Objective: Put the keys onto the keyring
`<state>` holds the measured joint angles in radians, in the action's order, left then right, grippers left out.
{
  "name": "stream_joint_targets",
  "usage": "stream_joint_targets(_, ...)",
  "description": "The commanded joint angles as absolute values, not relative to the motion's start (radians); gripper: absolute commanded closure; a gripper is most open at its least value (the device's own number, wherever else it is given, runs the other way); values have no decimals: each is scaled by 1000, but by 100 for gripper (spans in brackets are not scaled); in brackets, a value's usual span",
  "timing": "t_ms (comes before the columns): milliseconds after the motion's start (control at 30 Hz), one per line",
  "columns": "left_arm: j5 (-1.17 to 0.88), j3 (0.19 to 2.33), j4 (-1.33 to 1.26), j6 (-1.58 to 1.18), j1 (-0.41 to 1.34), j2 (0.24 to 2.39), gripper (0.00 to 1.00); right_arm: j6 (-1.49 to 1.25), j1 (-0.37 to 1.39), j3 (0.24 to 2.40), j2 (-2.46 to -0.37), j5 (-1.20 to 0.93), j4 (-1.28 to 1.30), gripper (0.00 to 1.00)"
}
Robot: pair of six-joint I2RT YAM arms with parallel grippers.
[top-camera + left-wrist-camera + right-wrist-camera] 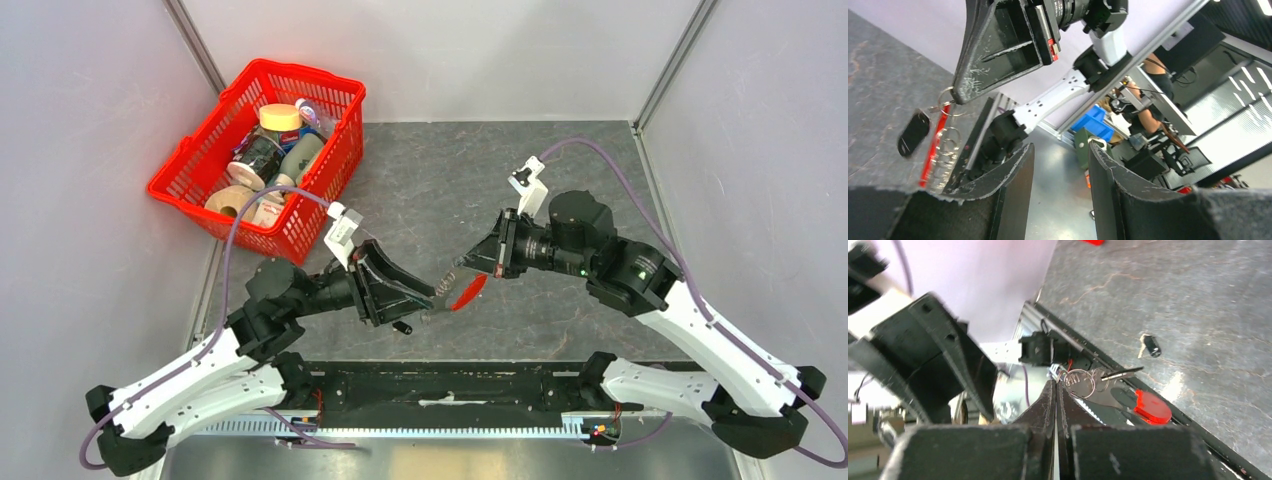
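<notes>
My right gripper point(462, 268) is shut on the keyring point(1080, 381), held high above the table; its pinched tips also show in the left wrist view point(955, 95). The ring's coiled silver loops point(947, 150) and red tag point(467, 292) hang below them, the tag also showing in the right wrist view point(1153, 407). One black-headed key point(914, 132) dangles from the ring. A second small key point(403, 327) lies loose on the table; it also shows in the right wrist view point(1150, 345). My left gripper point(425, 300) is open and empty, just left of the ring, its fingers point(1020, 170) well apart.
A red basket point(190, 180) with tape rolls and bottles stands at the back left. The black rail point(450, 380) of the arm bases runs along the near edge. Grey walls close in both sides.
</notes>
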<state>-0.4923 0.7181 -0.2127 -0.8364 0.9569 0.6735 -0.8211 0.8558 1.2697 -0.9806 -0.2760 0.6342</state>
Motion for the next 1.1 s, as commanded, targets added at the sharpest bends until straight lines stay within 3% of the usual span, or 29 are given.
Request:
stream_joint_targets(0,-363,759,-56,-730,956,682,50,-983,861,1234,-991,-53,571,100)
stream_joint_targets(533,-166,836,135,-492,956,770,53,-1218,865,1295,-1143,139,647,100)
stream_joint_targets(1067,-23,794,38,-277,956,763,57,-1418,867,1375,-1244,126,725,100)
